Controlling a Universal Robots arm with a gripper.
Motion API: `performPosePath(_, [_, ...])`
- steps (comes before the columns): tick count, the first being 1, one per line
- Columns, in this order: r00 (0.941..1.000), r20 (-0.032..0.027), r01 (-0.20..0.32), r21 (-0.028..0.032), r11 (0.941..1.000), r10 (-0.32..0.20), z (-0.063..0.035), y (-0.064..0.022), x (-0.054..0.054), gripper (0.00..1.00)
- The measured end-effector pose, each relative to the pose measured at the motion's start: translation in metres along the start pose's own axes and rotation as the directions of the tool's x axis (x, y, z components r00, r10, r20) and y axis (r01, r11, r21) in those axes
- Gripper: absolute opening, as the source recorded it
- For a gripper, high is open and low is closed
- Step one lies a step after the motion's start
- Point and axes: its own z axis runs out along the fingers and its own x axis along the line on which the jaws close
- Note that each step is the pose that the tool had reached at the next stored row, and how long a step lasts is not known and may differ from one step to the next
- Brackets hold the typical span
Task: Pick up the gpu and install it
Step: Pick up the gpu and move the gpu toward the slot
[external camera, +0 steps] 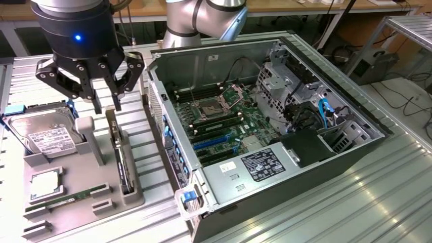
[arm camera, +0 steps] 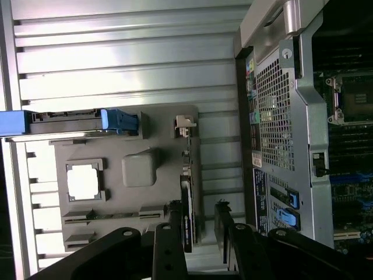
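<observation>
gpu point(arm camera: 187, 213): one end on tray point(arm camera: 157, 125) hidden behind gripper point(arm camera: 199, 205) | computer case point(arm camera: 274, 105) beside tray: cut by picture edges | hard drive label point(external camera: 48, 139), on tray: print too small to read

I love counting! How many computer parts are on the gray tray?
4: hard drive at the far end, square chip beside it, green memory stick nearest the camera, black card under the gripper.

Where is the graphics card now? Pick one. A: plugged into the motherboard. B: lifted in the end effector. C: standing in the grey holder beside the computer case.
C: the graphics card stands on edge in the grey holder, with the open end effector above it.
</observation>
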Motion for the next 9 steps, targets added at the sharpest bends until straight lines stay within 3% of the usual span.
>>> performPosePath(9, [1.0, -0.0001, 0.0, 0.0001, 1.0, 0.0, 0.0133, -0.0005, 0.0, 0.36])
